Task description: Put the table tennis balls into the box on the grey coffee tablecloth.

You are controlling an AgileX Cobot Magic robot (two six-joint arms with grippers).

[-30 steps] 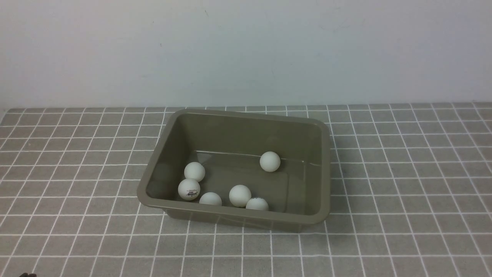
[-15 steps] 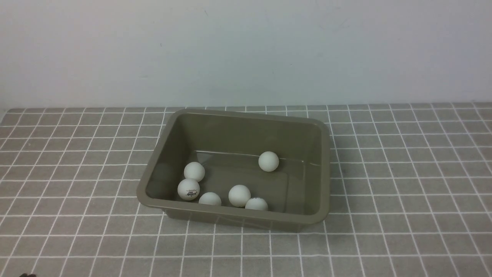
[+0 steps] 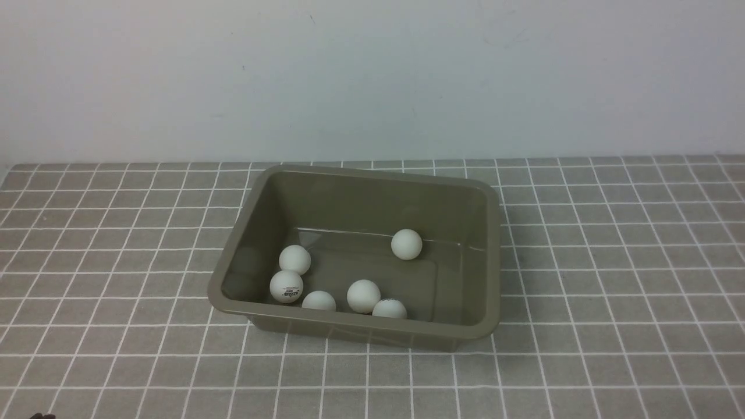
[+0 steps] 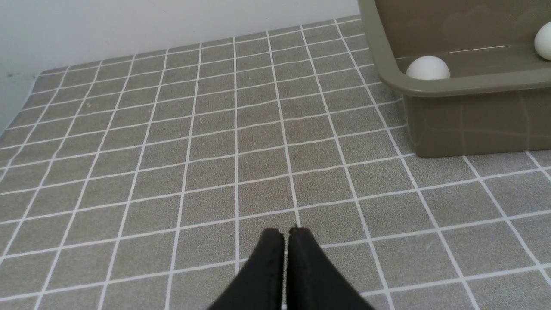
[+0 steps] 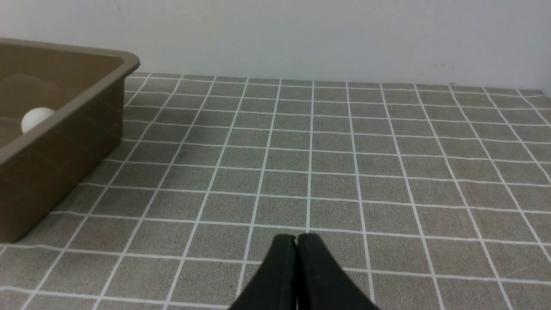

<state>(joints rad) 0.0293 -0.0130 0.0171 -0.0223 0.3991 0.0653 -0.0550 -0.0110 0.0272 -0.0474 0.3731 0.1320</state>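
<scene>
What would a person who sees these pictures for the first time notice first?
First, the olive-grey box in the middle of the checked grey tablecloth, with six white table tennis balls inside: five near its front-left part, one alone by the far wall. Then the two black hands, the left hand and the right hand, both shut and holding nothing, over bare cloth.

Only obstacle: box [image 3: 492, 256] at cloth centre, open top, balls [image 3: 363, 295] inside. Grey tablecloth [image 3: 611, 279] bare at 3, 6, 9 o'clock of it; wall [image 3: 372, 75] close behind at 12.
</scene>
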